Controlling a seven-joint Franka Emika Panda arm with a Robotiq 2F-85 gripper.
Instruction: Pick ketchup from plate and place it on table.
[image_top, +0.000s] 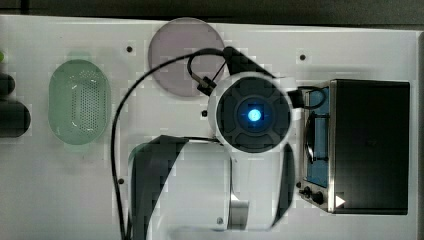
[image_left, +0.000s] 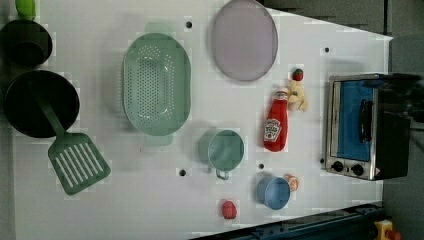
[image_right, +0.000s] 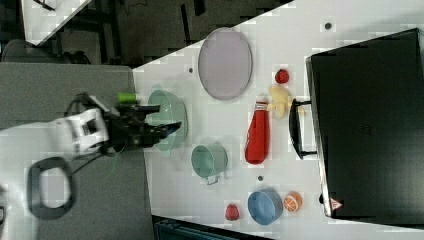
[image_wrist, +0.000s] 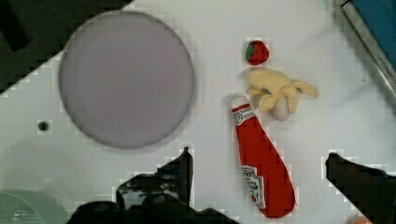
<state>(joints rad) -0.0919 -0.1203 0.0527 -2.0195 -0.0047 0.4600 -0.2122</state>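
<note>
One ketchup (image_wrist: 261, 168) lies flat on the table (image_wrist: 327, 130), off the plate (image_wrist: 126, 79) and between the spread fingers of the empty gripper (image_wrist: 259, 179) hovering above it, so the placing looks done; any next move would call only for a clear retreat. Counted: one plate, one basket (image_left: 156, 83), two cups (image_left: 225, 150), two strawberries (image_left: 298, 74), one banana-like piece (image_wrist: 278, 93) beyond the cap, though its identity is uncertain.
</note>
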